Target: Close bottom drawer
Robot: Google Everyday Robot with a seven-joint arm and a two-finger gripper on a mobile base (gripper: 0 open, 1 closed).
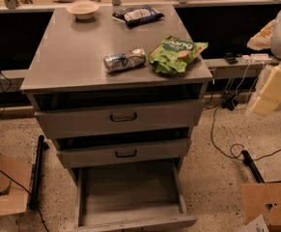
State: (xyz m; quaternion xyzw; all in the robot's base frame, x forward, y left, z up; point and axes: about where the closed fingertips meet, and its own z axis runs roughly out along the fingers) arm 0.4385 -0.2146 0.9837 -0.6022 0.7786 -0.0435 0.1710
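The bottom drawer [130, 193] of the grey metal cabinet [82, 62] is pulled far out, and its wide shallow tray looks empty. Its low front panel [137, 222] lies at the lower edge of the view, with the handle hidden. The middle drawer [123, 152] and the top drawer [118, 117] stand slightly ajar, each with a dark bar handle. My gripper [268, 93] shows as a pale shape at the right edge, right of the cabinet at about top-drawer height, well apart from the bottom drawer.
On the cabinet top lie a crushed can [124, 60], a green chip bag [175, 54], a dark snack bag [137, 15] and a small bowl [82, 8]. Cardboard boxes sit at the lower left [5, 187] and lower right [270, 204]. Cables [227, 144] run over the floor.
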